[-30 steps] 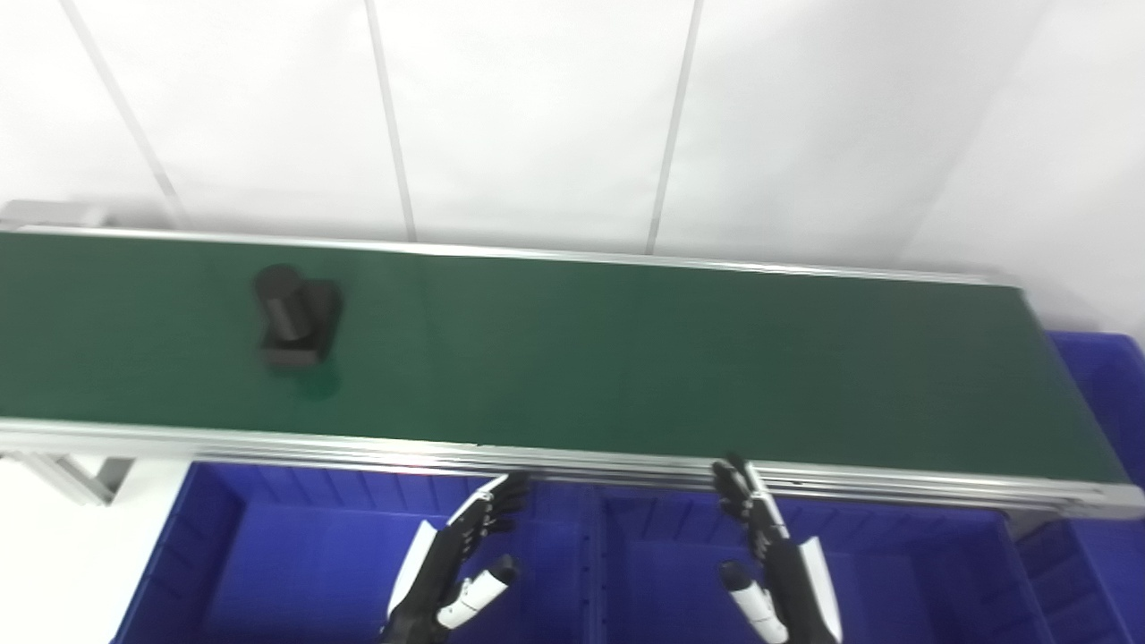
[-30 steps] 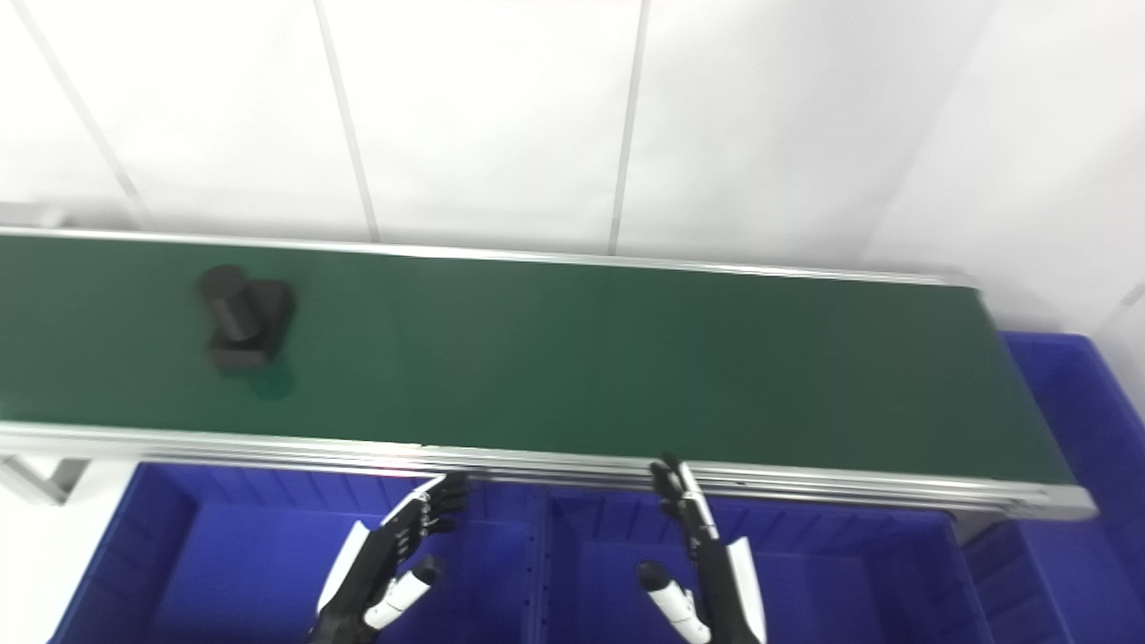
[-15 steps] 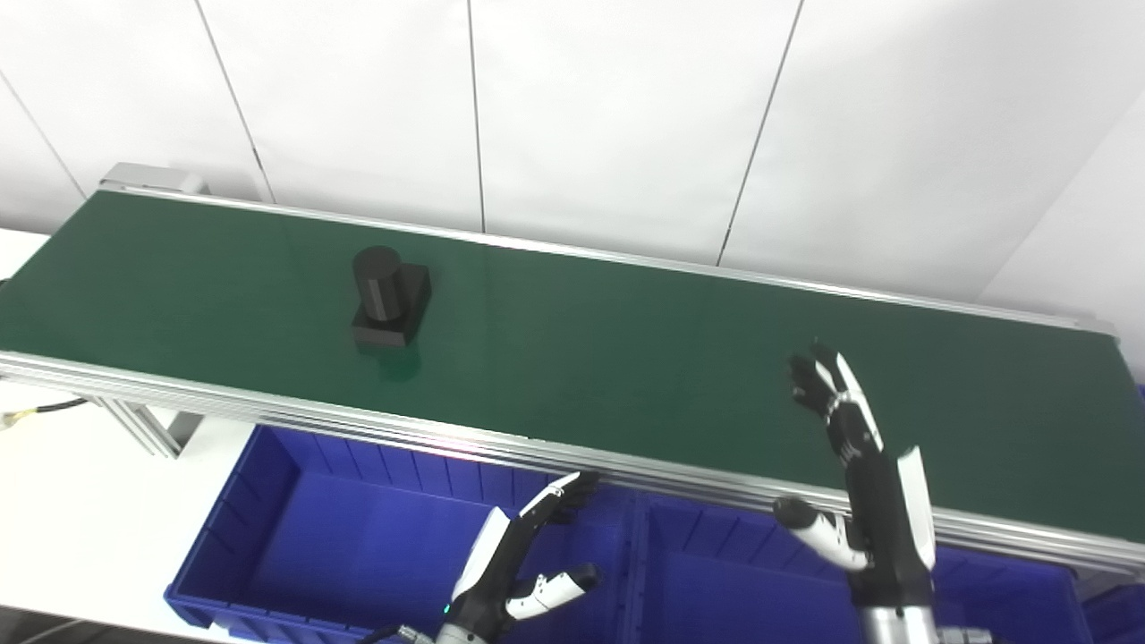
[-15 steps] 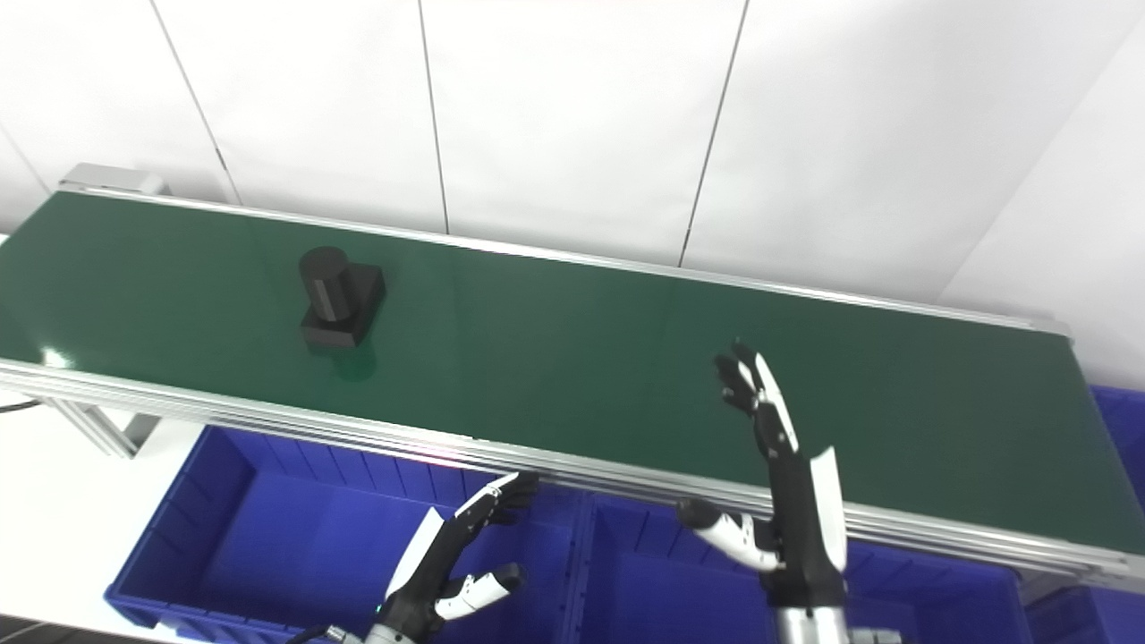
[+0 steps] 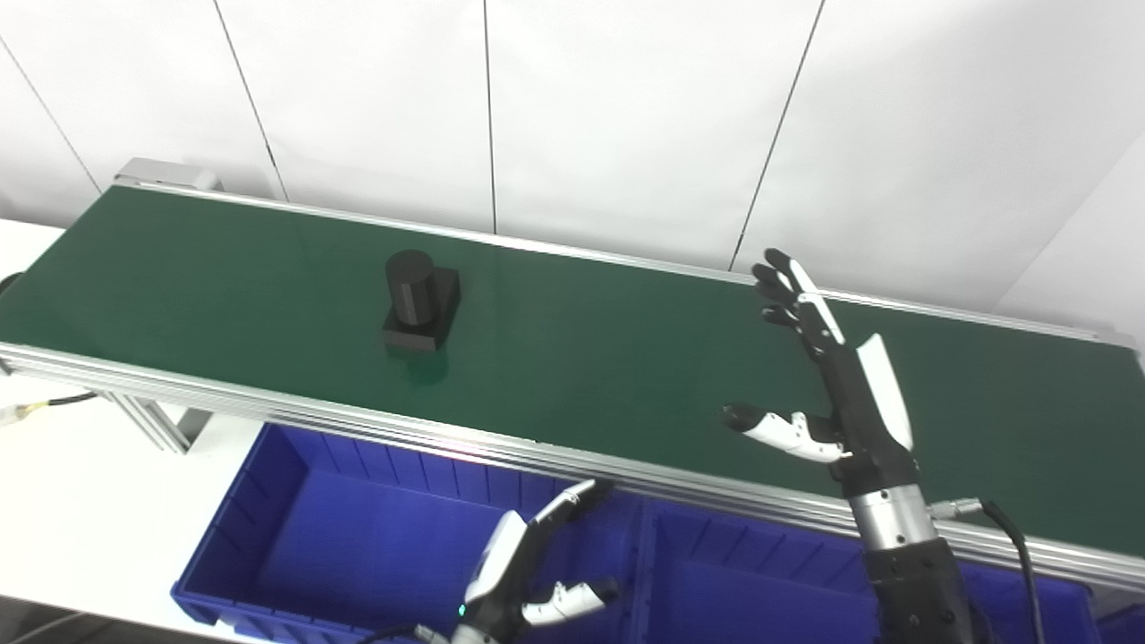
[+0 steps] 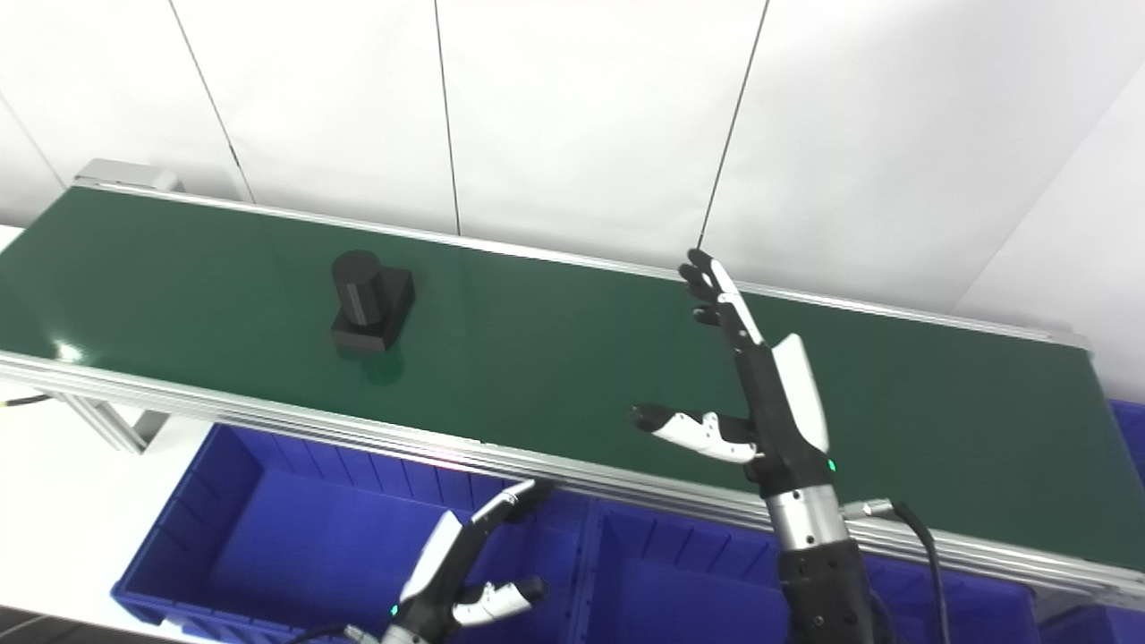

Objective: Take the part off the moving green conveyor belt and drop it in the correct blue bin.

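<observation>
The black cylinder-on-block part [image 5: 420, 300] is riding the green conveyor belt [image 5: 581, 358], left of centre. The left hand [image 5: 528, 572] is hanging wide, empty, over a blue bin [image 5: 295, 537]. The right hand [image 5: 832, 385] is waiting spread above the belt; best closing around the cylinder as it arrives.

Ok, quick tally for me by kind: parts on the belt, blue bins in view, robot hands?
Black part on the green belt: 1
Blue bins, left, right and far right: 3
Hands, left and right, both open: 2
Total: 6
</observation>
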`<state>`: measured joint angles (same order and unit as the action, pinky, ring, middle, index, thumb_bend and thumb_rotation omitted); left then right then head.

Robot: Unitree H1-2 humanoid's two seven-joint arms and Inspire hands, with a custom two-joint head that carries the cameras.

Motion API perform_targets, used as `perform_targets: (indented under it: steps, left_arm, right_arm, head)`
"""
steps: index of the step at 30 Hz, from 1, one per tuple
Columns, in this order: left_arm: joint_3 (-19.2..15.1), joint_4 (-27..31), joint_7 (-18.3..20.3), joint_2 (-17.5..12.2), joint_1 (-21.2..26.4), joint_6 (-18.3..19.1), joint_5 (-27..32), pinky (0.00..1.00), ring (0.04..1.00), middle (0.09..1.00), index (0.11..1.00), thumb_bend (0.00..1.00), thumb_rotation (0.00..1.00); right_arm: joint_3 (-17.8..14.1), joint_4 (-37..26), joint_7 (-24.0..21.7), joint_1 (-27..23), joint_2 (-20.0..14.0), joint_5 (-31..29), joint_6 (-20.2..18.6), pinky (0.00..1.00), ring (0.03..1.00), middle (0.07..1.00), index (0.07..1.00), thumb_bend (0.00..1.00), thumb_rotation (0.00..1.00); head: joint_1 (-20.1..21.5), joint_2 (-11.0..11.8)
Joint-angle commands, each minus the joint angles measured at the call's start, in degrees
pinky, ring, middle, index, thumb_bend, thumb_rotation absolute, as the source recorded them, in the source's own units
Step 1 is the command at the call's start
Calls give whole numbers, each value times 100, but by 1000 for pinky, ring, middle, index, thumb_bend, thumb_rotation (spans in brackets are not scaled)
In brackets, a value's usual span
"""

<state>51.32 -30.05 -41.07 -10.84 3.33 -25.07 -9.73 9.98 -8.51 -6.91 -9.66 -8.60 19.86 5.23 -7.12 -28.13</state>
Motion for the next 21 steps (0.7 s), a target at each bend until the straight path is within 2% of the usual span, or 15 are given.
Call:
perform_targets:
  steps: [1, 5, 9, 15, 21]
  left_arm:
    - [79, -7, -234, 9, 227, -185, -106, 776, 804, 830, 834, 857, 867]
    - [241, -96, -386, 2, 305, -185, -72, 766, 802, 826, 830, 871, 865]
    - [341, -122, -433, -15, 354, -185, -28, 758, 804, 827, 828, 894, 861]
    - [432, -128, -533, -43, 388, -185, -54, 757, 802, 825, 828, 912, 872]
    - [669, -140, -803, -139, 463, -185, -213, 755, 804, 826, 830, 887, 889]
  right_arm:
    - [40, 0, -73, -379, -21, 81, -94, 805, 873, 899, 961, 820, 696]
    - [180, 281, -100, -746, 25, 362, -164, 763, 855, 908, 961, 809, 708]
    - [306, 472, -211, -1073, 122, 475, -454, 704, 839, 915, 955, 832, 717]
    - [511, 993, -199, -1557, 331, 646, -536, 738, 849, 915, 960, 843, 710]
    - [718, 1530, -166, -1980, 549, 866, -706, 716, 829, 902, 969, 847, 676]
  head:
    - [5, 41]
    - [44, 129]
    - [81, 156]
    - [220, 198]
    - [340, 185]
